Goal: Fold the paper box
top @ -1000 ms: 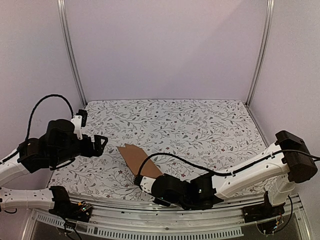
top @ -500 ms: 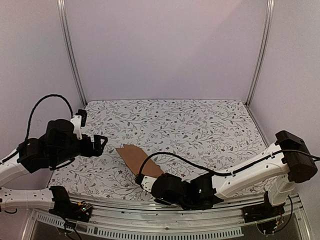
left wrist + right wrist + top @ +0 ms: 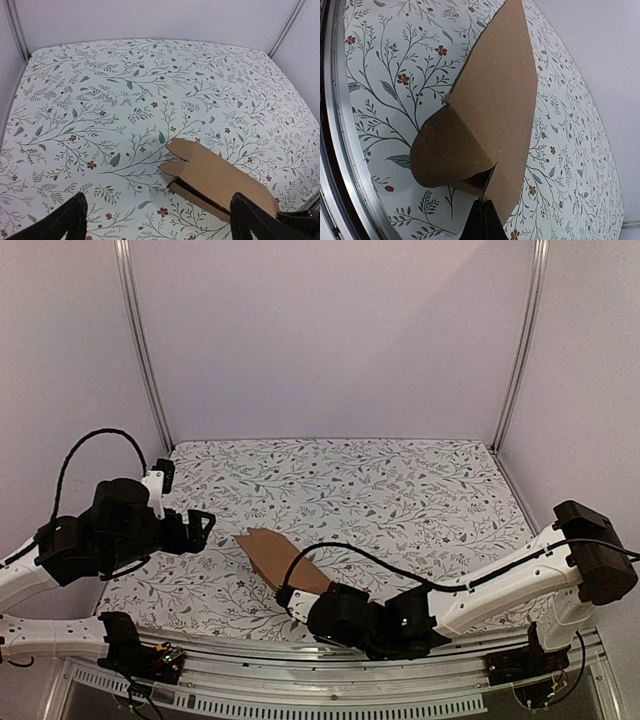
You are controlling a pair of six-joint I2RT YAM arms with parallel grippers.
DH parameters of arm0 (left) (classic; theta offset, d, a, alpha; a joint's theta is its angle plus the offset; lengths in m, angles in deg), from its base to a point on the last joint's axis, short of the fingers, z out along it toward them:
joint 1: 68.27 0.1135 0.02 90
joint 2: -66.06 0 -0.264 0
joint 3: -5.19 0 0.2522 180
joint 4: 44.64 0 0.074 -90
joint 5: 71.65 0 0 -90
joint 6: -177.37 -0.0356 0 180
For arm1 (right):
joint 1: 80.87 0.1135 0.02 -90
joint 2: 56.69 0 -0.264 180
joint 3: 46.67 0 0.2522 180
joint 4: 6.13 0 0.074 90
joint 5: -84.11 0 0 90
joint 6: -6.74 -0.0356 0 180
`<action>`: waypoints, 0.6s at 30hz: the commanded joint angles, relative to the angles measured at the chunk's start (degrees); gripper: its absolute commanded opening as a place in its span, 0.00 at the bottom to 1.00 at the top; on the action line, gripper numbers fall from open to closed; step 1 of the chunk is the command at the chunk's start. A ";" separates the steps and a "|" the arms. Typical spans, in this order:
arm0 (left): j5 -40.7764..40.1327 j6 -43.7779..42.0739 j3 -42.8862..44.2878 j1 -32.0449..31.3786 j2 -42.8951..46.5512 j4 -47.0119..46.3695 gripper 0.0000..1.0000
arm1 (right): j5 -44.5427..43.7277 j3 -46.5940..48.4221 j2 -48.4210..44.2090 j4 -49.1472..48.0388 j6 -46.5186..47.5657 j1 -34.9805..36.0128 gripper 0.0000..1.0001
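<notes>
The paper box (image 3: 278,560) is a brown cardboard piece, partly opened into a shallow sleeve, near the table's front middle. My right gripper (image 3: 296,598) is shut on its near end; in the right wrist view its fingertips (image 3: 483,212) pinch a thin cardboard edge of the box (image 3: 495,105), with a rounded flap to the left. My left gripper (image 3: 205,530) is open and empty, left of the box and apart from it. In the left wrist view the box (image 3: 220,175) lies between my spread fingers (image 3: 67,222), nearer the right one, with tabs at its far end.
The floral table cover (image 3: 400,490) stretches behind and right of the box. A metal rail (image 3: 300,660) runs along the front edge. Upright frame posts (image 3: 140,340) stand at the back corners, with white walls around.
My right gripper has shifted slightly right and away from the front edge with the box's near end. The left arm has not moved.
</notes>
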 commanded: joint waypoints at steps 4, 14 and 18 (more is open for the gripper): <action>-0.40 0.79 -0.51 0.82 -2.23 -0.57 0.97 | 7.42 -6.46 -9.15 0.33 2.43 -4.24 0.00; 2.30 -2.76 -3.67 1.03 -6.13 -9.92 0.95 | 19.93 -14.23 -21.77 1.67 3.51 -10.26 0.00; 7.82 -6.15 -7.77 1.67 -7.67 -18.58 0.92 | 23.93 -16.03 -25.39 2.61 3.19 -12.08 0.00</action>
